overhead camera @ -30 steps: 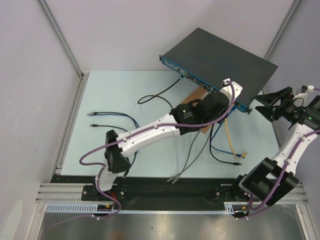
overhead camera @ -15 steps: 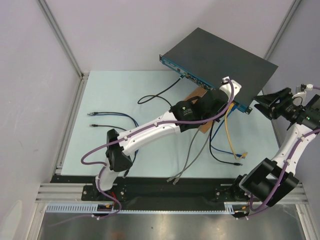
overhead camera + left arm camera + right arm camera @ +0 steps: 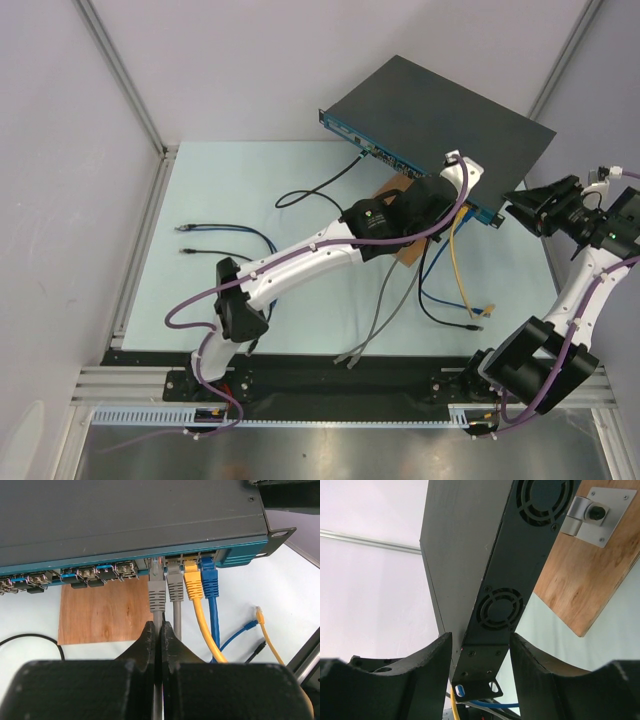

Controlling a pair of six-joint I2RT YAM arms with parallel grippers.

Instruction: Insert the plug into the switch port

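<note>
Currently I am clamping the left end effector [image 3: 156, 630] on the plug [image 3: 157, 592] cable [image 3: 158, 617]; pushing could shift the switch [image 3: 125, 515]: right end effector [image 3: 480, 636] grip unclear.

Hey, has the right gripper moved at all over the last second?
Yes. In the top view the right gripper has edged left toward the right end of the switch, and its fingers sit either side of that corner.

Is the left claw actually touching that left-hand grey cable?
Touching. The left wrist view shows the left gripper shut on the grey cable just below its plug, with no gap either side.
</note>
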